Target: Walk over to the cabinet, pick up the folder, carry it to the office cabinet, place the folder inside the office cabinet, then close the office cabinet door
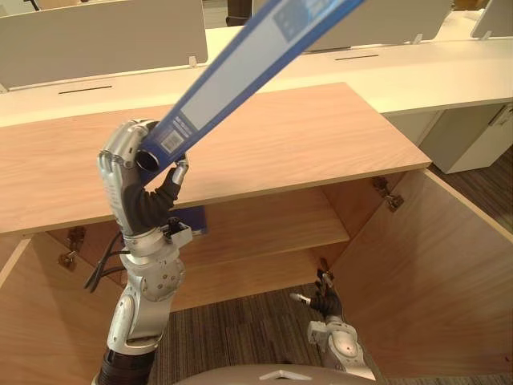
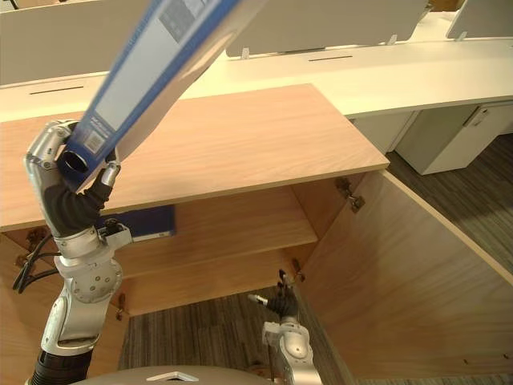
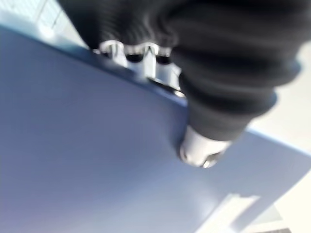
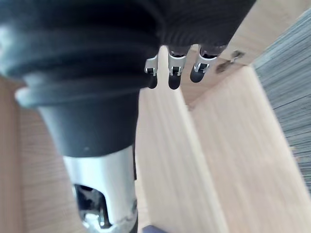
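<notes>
My left hand [image 1: 132, 172] is raised in front of the wooden cabinet top [image 1: 280, 136] and is shut on the lower end of a long blue folder [image 1: 240, 72]. The folder slants up and to the right, out of the top of the view. Seen from the left wrist, the thumb [image 3: 204, 145] presses on the folder's blue face [image 3: 87, 160]. My right hand [image 2: 280, 305] hangs low before the open cabinet, open and holding nothing, with its fingers [image 4: 170, 73] pointing at the wooden interior. A second blue folder [image 2: 144, 223] lies flat on the inner shelf [image 1: 264, 224].
The cabinet's right door [image 1: 433, 265] stands wide open toward me, and the left door [image 1: 32, 321] is open too. White desks with dividers [image 1: 401, 72] run behind the cabinet. Grey carpet [image 1: 240, 329] lies below.
</notes>
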Robot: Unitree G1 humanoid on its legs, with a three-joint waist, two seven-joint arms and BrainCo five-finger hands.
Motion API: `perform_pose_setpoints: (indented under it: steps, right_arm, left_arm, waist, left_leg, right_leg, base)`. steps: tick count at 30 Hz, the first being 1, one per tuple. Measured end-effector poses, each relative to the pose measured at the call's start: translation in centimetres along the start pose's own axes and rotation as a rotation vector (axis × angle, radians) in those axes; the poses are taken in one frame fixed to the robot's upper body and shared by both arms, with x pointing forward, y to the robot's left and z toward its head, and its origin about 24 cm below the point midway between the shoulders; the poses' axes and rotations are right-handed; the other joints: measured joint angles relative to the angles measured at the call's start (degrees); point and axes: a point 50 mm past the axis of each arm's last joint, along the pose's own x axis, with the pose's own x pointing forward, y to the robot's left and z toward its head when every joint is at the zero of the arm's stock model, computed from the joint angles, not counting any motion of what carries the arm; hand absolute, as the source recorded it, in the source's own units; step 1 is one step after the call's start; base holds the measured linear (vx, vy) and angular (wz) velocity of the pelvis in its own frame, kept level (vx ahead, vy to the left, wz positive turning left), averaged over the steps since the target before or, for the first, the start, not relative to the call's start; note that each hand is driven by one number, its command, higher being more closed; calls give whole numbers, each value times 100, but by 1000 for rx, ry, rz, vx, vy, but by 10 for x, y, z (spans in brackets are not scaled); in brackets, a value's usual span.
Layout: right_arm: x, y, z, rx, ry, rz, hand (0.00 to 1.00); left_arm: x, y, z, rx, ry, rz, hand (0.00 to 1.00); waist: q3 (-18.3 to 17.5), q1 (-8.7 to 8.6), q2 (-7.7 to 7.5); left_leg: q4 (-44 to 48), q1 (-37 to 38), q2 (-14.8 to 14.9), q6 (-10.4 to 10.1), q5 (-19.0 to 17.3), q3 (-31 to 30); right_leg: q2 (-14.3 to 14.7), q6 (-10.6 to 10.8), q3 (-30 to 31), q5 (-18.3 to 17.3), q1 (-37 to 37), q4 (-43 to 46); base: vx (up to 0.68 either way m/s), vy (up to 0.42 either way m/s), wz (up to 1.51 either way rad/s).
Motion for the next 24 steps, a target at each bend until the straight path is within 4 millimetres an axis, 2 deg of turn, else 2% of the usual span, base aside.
perform_pose_setpoints:
  steps: [4,7,10,13,21,24]
  right_arm:
    - [-7,7,43,77,-209,-3,0]
    - [-16,10,87,146,-420,-12,0]
    - [-28,10,122,195,-605,-8,0]
    - [-40,10,146,238,-739,-10,0]
    - [-62,17,188,236,-983,22,0]
    - [-67,18,203,242,-1074,52,0]
  left_arm:
    - [1,1,10,-62,-16,43,100]
    - [-3,6,16,-122,10,62,100]
    - [-5,6,17,-161,31,67,100]
    - [-9,7,18,-170,45,62,100]
    - [-15,6,20,-260,99,55,100]
    - [-17,5,19,-289,122,48,100]
  waist:
    - [-7,-20,0]
    - [-6,-92,-2]
    - [-9,-91,-7]
    - [-10,-88,-9]
    - [-29,-91,-39]
    - [-83,-88,-104]
  left_leg:
    - [30,-39,-5,3,2,26]
    - [31,-40,-5,2,-1,33]
    - [32,-38,-4,4,-5,40]
    - [32,-35,-6,10,-10,60]
    - [31,-17,-16,17,-11,163]
    - [31,-10,-18,22,-7,164]
  right_leg:
    - [0,15,26,11,-60,4]
    - [1,18,44,15,-64,-7]
    - [2,26,55,21,-66,-7]
    - [2,44,83,34,-77,-7]
    - [1,72,184,83,-122,4]
    - [1,74,189,87,-121,14]
  base:
    - [-7,-13,-4]
    - [0,0,0]
    - [0,0,0]
    - [-17,-11,-3]
    - [-34,-15,-7]
    - [-23,-13,-1]
